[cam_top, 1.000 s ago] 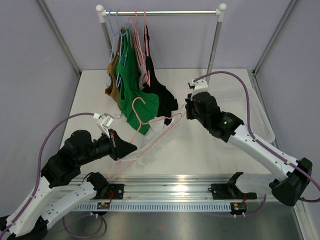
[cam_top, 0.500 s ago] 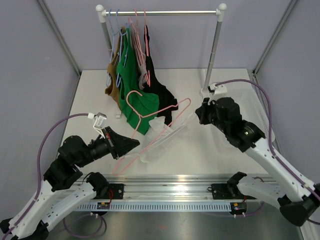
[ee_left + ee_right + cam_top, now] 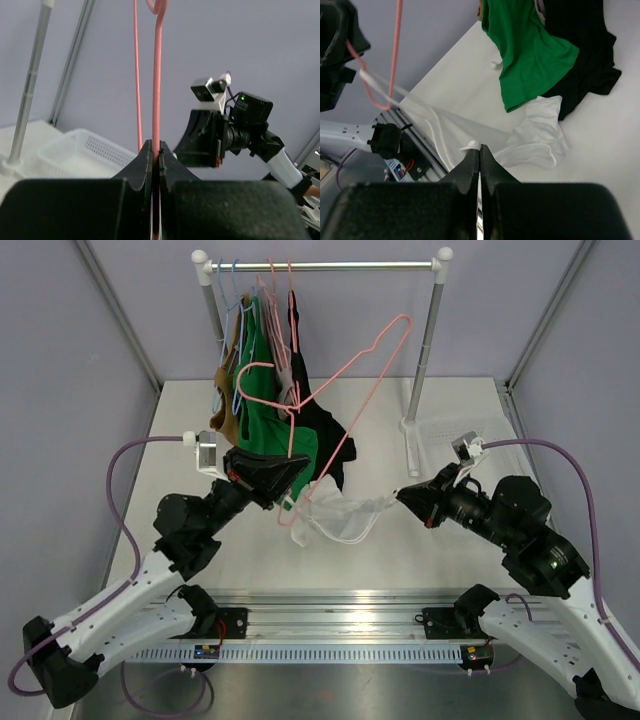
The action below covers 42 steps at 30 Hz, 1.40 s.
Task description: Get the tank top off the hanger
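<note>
Left gripper [image 3: 156, 150] is clamped tight on the pink hanger [image 3: 156, 75], whose long axis slants up toward the rack [image 3: 432, 330]. Right gripper [image 3: 403, 496] is pinched shut on the white tank top [image 3: 345, 520], which is strung from the hanger's low end rightward to it. Judgement: the pull should go right. There is open table on that side, with the basket [image 3: 455, 430] further back.

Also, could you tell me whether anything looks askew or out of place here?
Yes: the pink wire hanger, clamped in the left pincer, stands steeply tilted in mid-air. The white tank top seems snagged on its lower end, stretched toward the right pincer. Behind, the green garment and black garment trail onto the table.
</note>
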{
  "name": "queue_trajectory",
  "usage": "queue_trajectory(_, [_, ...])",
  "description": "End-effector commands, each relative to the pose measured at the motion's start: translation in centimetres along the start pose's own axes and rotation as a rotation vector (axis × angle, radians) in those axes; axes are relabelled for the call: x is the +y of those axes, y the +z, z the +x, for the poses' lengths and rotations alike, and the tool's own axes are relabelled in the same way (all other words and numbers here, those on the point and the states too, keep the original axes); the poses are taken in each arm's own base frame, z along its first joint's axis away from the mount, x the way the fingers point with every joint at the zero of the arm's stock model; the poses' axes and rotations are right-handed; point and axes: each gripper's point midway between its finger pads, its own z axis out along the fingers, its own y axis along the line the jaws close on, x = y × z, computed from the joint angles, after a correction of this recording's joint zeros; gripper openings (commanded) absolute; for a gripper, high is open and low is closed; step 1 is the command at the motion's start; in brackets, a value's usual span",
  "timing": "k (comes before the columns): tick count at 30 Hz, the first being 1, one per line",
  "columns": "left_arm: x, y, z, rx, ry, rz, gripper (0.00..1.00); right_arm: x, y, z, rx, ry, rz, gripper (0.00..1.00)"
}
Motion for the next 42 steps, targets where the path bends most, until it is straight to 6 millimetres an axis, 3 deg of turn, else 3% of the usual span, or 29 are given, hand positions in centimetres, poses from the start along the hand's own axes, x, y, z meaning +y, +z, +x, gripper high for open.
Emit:
queue_trajectory(1, [-4.6,2.0,-7.7,-0.347,0.224,0.21,0.0,2.9,-2.6,-0.8,-0.007,0.001,-0.114,0.0])
queue_trajectory(7, [-2.3,4.8,-8.8,-0.381,0.295,0.101,0.0,3.1,-5.7,-2.0,-0.037,-0.02,-0.07,0.0])
queue_trajectory(11, [-0.2,5.8,-8.8,-0.307,0.325,-0.055,0.0,1.7,-6.0,-1.1,0.016,-0.024,0.011,0.0])
queue_trajectory(14, [1.9,5.6,-7.1,-0.168,0.325,-0.184,0.0,1.3,-4.4,1.4,0.135,0.008,-0.002,0.0])
queue_trajectory(15, [3.4,4.8,-6.1,-0.104,0.317,-0.265,0.0,1.3,-3.6,2.3,0.168,0.025,-0.016,0.0])
queue_trajectory(17, [4.6,3.9,-6.2,-0.063,0.286,-0.365,0.0,0.7,-2.0,3.6,0.225,0.07,-0.001,0.0])
queue_trajectory(18, [6.7,2.6,-4.4,0.027,0.262,-0.485,0.0,0.0,-0.8,4.6,0.257,0.087,0.015,0.0])
queue_trajectory(20, [7.0,2.2,-4.9,0.066,0.255,-0.547,0.0,-0.8,0.3,5.6,0.28,0.117,0.045,0.0])
queue_trajectory(21, [8.6,1.0,-3.0,0.163,0.248,-0.627,0.0,-2.3,1.3,6.7,0.299,0.128,0.101,0.0])
queue_trajectory(23, [8.7,0.8,-3.4,0.199,0.246,-0.671,0.0,-3.5,2.2,7.9,0.324,0.152,0.152,0.0])
queue_trajectory(25, [9.7,-0.3,-2.1,0.276,0.241,-0.739,0.0,-5.6,3.2,10.2,0.37,0.173,0.235,0.0])
queue_trajectory(28, [10.2,-0.3,-1.6,0.332,0.246,-0.773,0.0,-7.2,4.3,12.9,0.43,0.192,0.291,0.23])
queue_trajectory(30, [9.9,0.1,-2.2,0.358,0.25,-0.785,0.0,-7.4,4.8,13.9,0.452,0.198,0.291,0.59])
queue_trajectory(32, [11.0,0.9,-1.0,0.41,0.254,-0.809,0.0,-7.5,4.9,13.8,0.444,0.195,0.299,0.99])
queue_trajectory(33, [10.8,1.4,-1.6,0.412,0.256,-0.819,0.0,-7.7,4.8,13.2,0.423,0.186,0.314,1.0])
queue_trajectory(35, [11.9,2.5,-0.5,0.458,0.254,-0.842,0.0,-7.9,4.4,12.5,0.396,0.171,0.334,0.99])
queue_trajectory(37, [11.8,3.4,-1.3,0.451,0.25,-0.862,0.0,-8.0,3.8,11.5,0.36,0.156,0.353,0.99])
queue_trajectory(39, [13.3,4.1,-0.4,0.484,0.262,-0.915,0.0,-7.9,3.4,11.1,0.339,0.161,0.352,1.0])
queue_trajectory(40, [12.8,5.4,-1.9,0.446,0.264,-0.91,0.0,-7.8,3.4,11.1,0.336,0.165,0.347,1.0])
queue_trajectory(42, [14.5,6.4,-1.1,0.476,0.286,-0.965,0.0,-7.6,3.2,11.3,0.336,0.176,0.339,1.0])
